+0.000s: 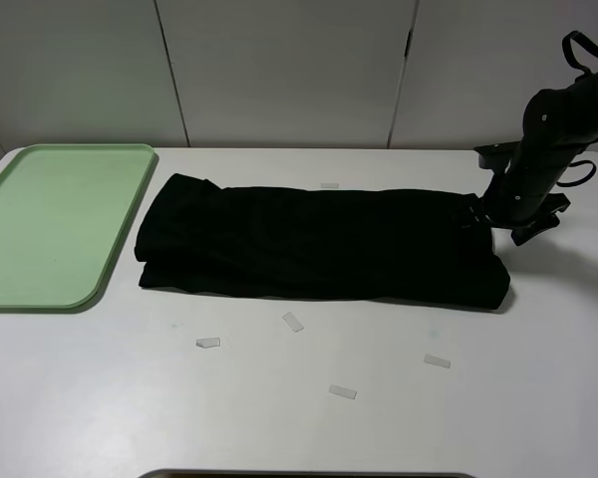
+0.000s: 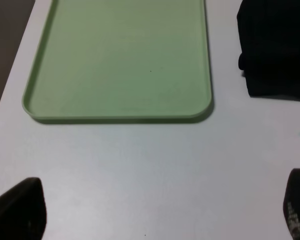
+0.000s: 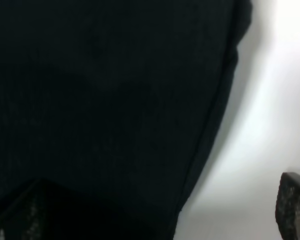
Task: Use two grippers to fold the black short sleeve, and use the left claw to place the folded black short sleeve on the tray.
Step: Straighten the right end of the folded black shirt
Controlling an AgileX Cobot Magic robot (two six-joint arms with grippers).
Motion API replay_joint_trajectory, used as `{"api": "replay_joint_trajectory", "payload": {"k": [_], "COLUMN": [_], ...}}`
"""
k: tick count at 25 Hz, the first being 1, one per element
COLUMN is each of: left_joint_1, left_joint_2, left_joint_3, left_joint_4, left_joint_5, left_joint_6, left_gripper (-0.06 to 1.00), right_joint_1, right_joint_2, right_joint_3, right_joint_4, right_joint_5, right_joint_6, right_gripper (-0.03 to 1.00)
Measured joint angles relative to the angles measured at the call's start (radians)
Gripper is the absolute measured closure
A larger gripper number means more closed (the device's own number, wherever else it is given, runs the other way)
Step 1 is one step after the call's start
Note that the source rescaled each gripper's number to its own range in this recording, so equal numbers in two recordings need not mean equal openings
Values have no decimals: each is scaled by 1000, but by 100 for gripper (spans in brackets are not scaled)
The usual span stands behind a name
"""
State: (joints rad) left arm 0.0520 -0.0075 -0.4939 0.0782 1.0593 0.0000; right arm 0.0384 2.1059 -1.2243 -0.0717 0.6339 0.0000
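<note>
**Inspector:** Position of the garment?

**Arm:** The black cloth T-shirt [image 1: 319,244] lies on the white counter [image 1: 399,418] as a long doubled band, with no lettering visible. One end sits just beside the flat light-green plastic tray [image 1: 50,229], with a strip of bare counter between them. Nothing is on the tray.

**Inspector:** Your fingers?

**Arm:** Both pairs are released and hold nothing. My right fingers [image 3: 294,207] are spread at the band's other end, one over cloth and one over bare counter. I cannot tell whether they touch the cloth. My left fingers [image 2: 17,212] are spread wide above bare counter, facing the tray, with the shirt's tray-side end off to one side.

**Inspector:** Risks?

**Arm:** In my judgement there are three. A pinch that takes only the top layer would peel the band open as I lift. Uneven travel between my two arms would skew the fold. A loose bundle could sag and catch the tray's raised rim.

**Inspector:** Clearance?

**Arm:** Open counter runs in front of the shirt, carrying only a few small pale scraps [image 1: 293,321]. The wall [image 1: 279,70] stands close behind, and the tray bounds the left.
</note>
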Motion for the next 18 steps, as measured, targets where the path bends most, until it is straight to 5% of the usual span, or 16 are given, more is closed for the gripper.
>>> {"api": "replay_joint_trajectory", "payload": {"k": [8,18], "left_joint_1": [0,0], "left_joint_2": [0,0], "left_joint_3": [0,0], "left_joint_4": [0,0], "left_joint_5": [0,0], "left_joint_6": [0,0], "left_gripper": [0,1], "right_joint_1": [0,3], "right_joint_2": [4,10], "right_joint_3": [-4,-4], "right_joint_4": [8,130], "right_joint_5": [3,3], "right_joint_6": [-8,-64], "right_gripper": [-2,57]}}
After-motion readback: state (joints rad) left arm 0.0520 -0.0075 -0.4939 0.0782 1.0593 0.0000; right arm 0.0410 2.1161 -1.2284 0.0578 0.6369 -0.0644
